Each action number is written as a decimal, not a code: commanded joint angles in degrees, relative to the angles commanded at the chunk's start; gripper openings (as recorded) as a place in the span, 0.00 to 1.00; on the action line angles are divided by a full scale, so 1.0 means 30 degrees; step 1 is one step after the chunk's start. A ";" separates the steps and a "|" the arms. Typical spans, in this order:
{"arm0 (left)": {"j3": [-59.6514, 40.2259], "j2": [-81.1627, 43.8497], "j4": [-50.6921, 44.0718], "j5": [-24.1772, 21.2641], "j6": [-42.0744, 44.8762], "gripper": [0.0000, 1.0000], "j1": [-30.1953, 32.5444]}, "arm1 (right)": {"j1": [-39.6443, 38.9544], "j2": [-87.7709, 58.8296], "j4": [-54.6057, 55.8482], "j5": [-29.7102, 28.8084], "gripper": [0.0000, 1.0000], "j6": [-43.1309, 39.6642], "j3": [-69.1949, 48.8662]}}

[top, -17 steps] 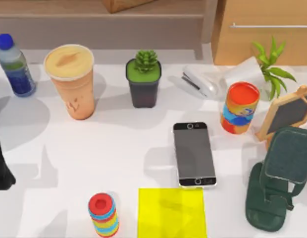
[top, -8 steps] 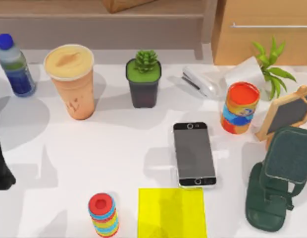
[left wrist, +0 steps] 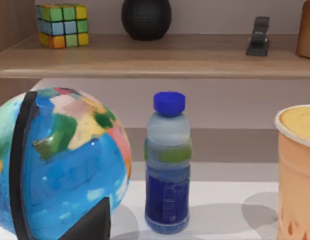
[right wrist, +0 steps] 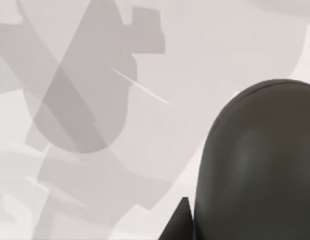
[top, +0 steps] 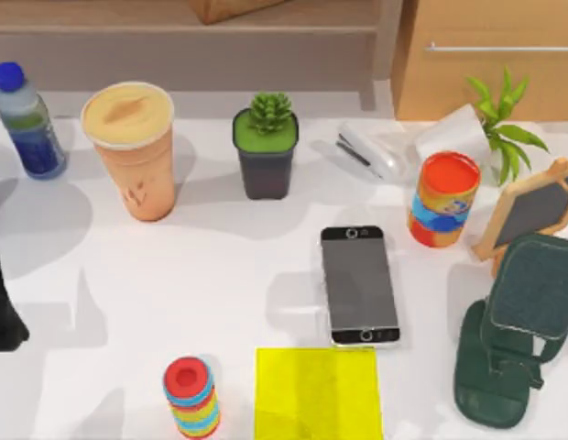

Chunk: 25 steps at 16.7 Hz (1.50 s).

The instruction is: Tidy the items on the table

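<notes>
The white table (top: pixel 220 275) is lying smooth and matte under the lamps, and hardly anything on it is changing. Only the soft shadow on the glossy yellow square (top: pixel 318 392) at the near edge is sliding and thinning compared with a second ago, so I judge the right arm is travelling somewhere above that edge while every object stays where it stood. The right gripper (right wrist: pixel 181 225) is hanging close over the dark grey board (right wrist: pixel 260 165), its rounded, satin-smooth end showing against the white surface in the right wrist view. Whether that gripper is apart, together or clamped on it I cannot tell, so the tidying is probably only beginning. The left arm (top: pixel 4 312) is waiting at the table's left edge, its gripper (left wrist: pixel 92 225) facing a painted globe (left wrist: pixel 55 165), and its state is equally unclear to me. Working back from the near edge, a ribbed stack of coloured rings (top: pixel 191 397) is standing left of the yellow square, and a dark green felt-like stand (top: pixel 513 339) is sitting at the right. Beyond them the phone (top: pixel 359 285) is lying flat mid-table, a slim glass slab with a silver rim. Farther back at the left, the tall tapered orange-tan cup (top: pixel 136 156) is standing upright with its tan lid on, near a clear bottle (top: pixel 26 121) with a blue cap.
</notes>
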<state>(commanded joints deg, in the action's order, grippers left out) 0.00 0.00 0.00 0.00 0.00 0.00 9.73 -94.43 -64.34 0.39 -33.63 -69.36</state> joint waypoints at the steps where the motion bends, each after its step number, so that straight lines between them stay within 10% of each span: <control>1: 0.0000 0.0000 0.0000 0.0000 0.0000 1.00 0.0000 | -0.0026 -0.0083 0.0048 0.0005 0.00 0.0032 0.0054; 8: 0.0000 0.0000 0.0000 0.0000 0.0000 1.00 0.0000 | -0.2190 0.0019 0.0688 -0.0232 0.00 -0.3842 -0.3348; 17: 0.0000 0.0000 0.0000 0.0000 0.0000 1.00 0.0000 | -1.1873 -0.3211 0.2260 0.0331 0.00 -1.7510 -0.8160; 25: 0.0000 0.0000 0.0000 0.0000 0.0000 1.00 0.0000 | -2.0140 -0.6349 0.2992 0.0258 0.00 -2.8279 -0.4162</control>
<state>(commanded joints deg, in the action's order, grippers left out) 0.00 0.00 0.00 0.00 0.00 0.00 -50.70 -113.48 -55.36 1.16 -118.47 -81.84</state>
